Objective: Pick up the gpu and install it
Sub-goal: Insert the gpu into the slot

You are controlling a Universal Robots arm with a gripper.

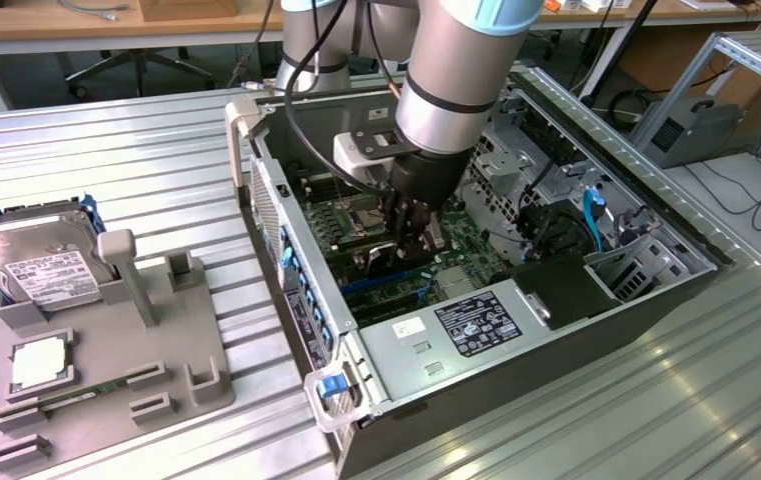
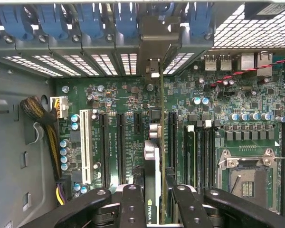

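Inspection of the installation step. My end effector (image 2: pixel 154 202) is down inside the open grey metal computer case (image 1: pixel 414 345), which lies on its side on the ribbed metal desk (image 1: pixel 113 160). The end effector is closed partway, with one black finger on each face of the gpu (image 2: pixel 152 156), a thin green circuit card with a pale cooler housing that the wrist view shows edge-on. The card stands upright over the green motherboard (image 2: pixel 123 99). Its bracket end points toward the row of blue plastic slot latches (image 2: pixel 90 19), and its lower edge is just beside a long black expansion slot (image 2: pixel 172 137). I cannot tell whether the connector has entered a slot. In the exterior view my end effector (image 1: pixel 411 235) is low over the board, near the middle of the case. My judgement is that the card should be kept vertical with its edge parallel to the slot, and the bracket should meet the rear opening squarely. Pressure should be even along the card's length, because a tilted card would bind or strain the slot. A silver hard drive with a white label (image 1: pixel 40 265) rests in the grey moulded holder (image 1: pixel 153 370) at the exterior view's left, well apart from the work.
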